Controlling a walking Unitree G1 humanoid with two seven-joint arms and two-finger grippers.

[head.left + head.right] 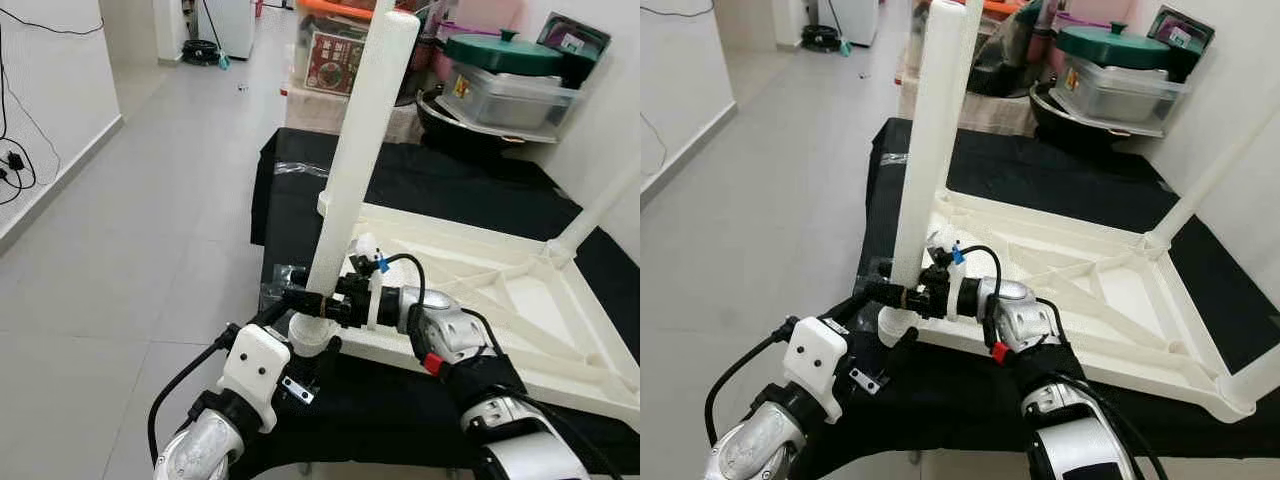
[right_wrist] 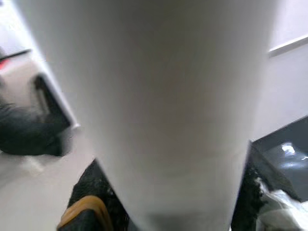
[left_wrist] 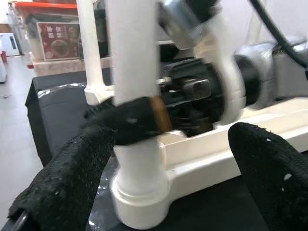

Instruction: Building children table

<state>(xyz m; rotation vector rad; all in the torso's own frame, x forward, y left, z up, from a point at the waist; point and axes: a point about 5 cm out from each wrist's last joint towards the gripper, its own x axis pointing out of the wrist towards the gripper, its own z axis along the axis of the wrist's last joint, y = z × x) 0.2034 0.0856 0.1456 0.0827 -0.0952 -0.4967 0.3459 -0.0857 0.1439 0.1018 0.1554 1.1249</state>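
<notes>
Two grippers are at the near corner socket (image 1: 312, 335) of the upturned white tabletop (image 1: 500, 290) on the black-draped surface (image 1: 440, 180): your right gripper (image 1: 305, 298) is clamped low on the upright white leg (image 1: 360, 150), your left gripper (image 1: 300, 345) stands spread beside the socket. Judge the hollow plastic leg light, stiff and smooth; grip low. Count four legs visible, one tabletop.

A white table leg (image 3: 132, 72) stands upright in a round socket (image 3: 142, 204) at the corner of the white tabletop (image 3: 202, 159). The right gripper (image 3: 139, 120) clamps the leg just above the socket. The left gripper (image 3: 163, 192) has its black fingers (image 3: 62, 178) spread apart on either side of the socket.
</notes>
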